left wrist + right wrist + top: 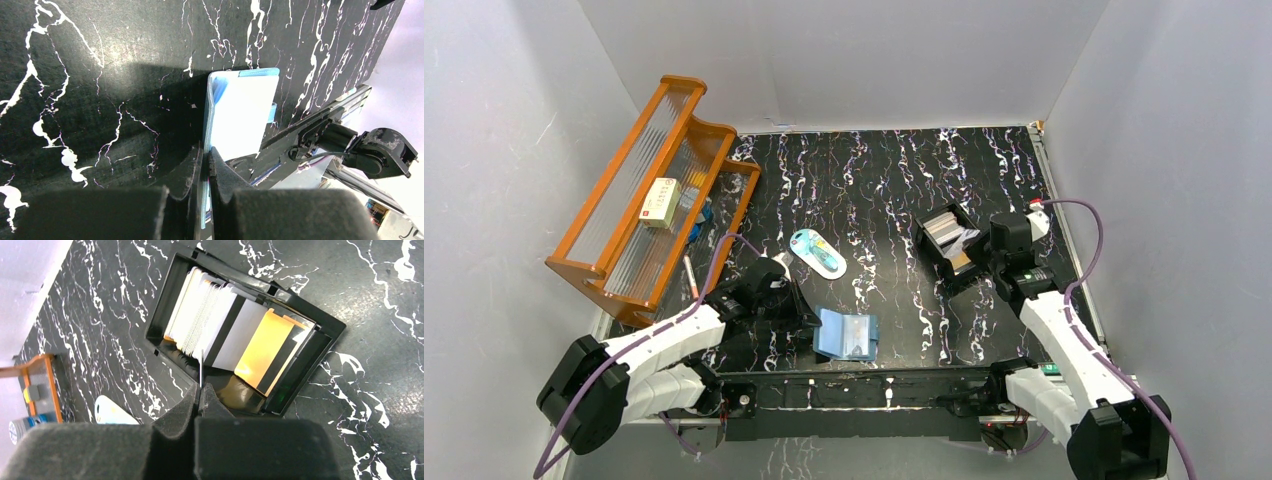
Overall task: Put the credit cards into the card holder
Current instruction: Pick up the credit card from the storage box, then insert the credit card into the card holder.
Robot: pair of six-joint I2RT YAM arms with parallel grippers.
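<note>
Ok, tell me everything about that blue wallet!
The wallet is small, flat and blue: darker teal outside, lighter blue inside, with a shiny clear pocket. It lies open on the black marbled table, near its front edge. The left gripper is shut on its left edge, which looks slightly lifted. No card shows in it, though glare hides detail.
</note>
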